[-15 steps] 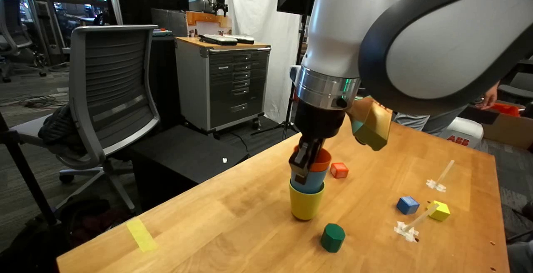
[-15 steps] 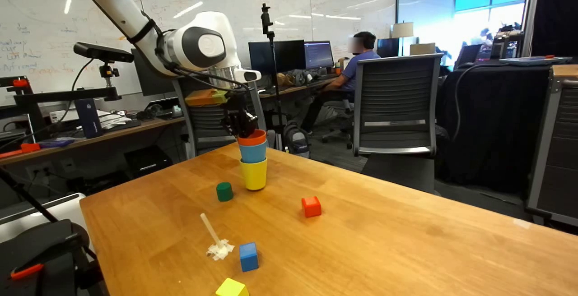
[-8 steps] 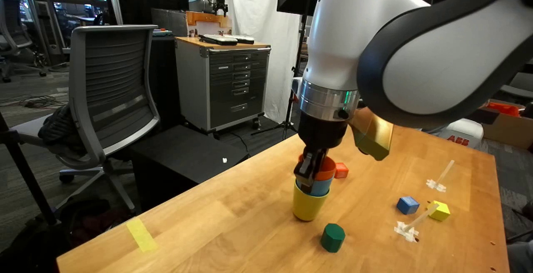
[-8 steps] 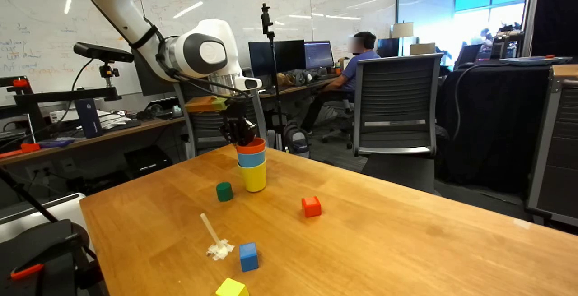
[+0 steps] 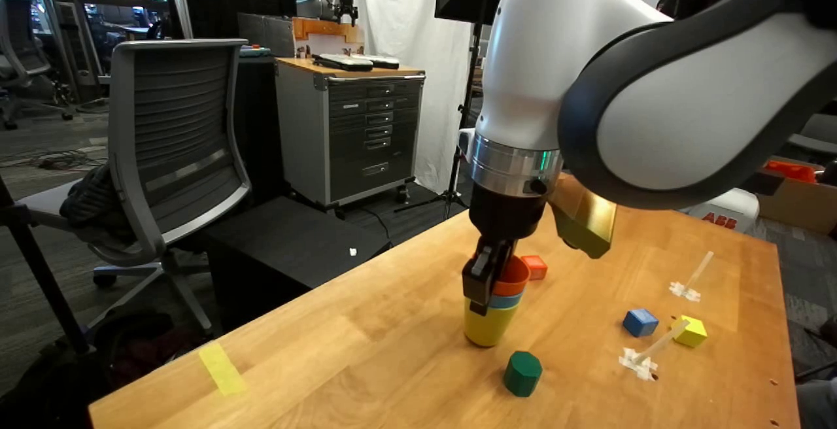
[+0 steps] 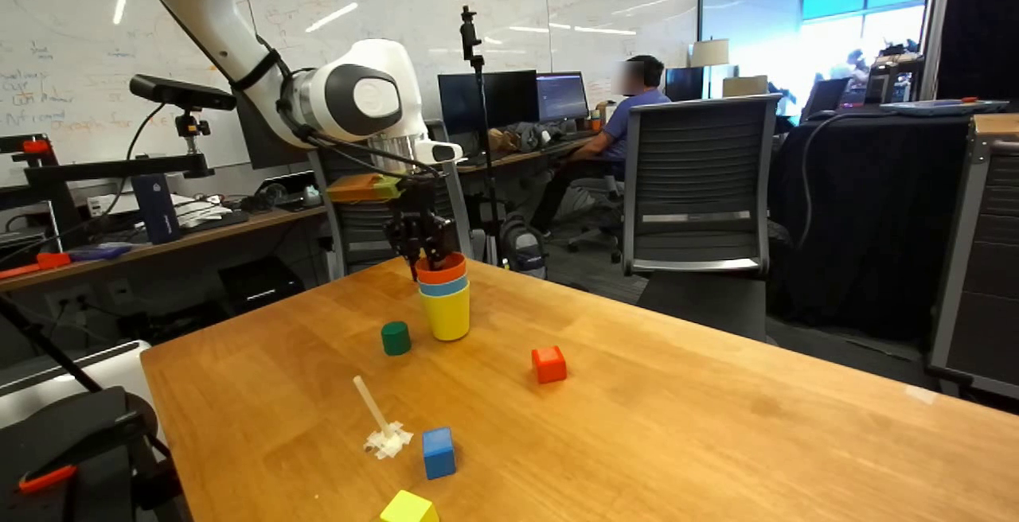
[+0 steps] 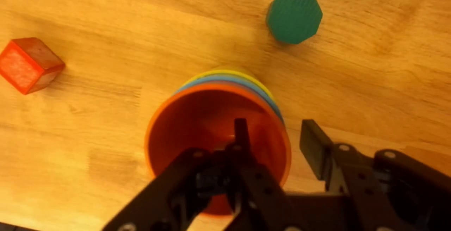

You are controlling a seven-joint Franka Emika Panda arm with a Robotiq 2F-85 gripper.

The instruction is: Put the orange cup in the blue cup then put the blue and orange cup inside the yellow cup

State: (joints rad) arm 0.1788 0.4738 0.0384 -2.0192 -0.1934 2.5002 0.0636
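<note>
A: Your jaws?
B: Parted. Your gripper (image 7: 275, 136) straddles one wall of the orange cup (image 7: 208, 122), a finger inside, a finger outside, gaps either side.
A: Your cups?
B: Nested: orange in the blue cup (image 6: 443, 287), both in the yellow cup (image 6: 449, 317), which stands on the table (image 6: 677, 426) near the green block (image 6: 396, 339).

Your cups sit one in another on the table (image 6: 716, 426): the inner cup (image 7: 199, 118) in the middle cup (image 6: 443, 287), and that in the outer cup (image 6: 448, 316). Your gripper (image 7: 275, 135) has one finger (image 7: 242, 134) inside the inner cup, one outside. In the wrist view, a first block (image 7: 27, 66) lies up and left of them, a second block (image 7: 295, 17) up and right. In an exterior view, a third block (image 6: 439, 453) lies in front of them, a fourth block (image 6: 408, 508) just before it.
</note>
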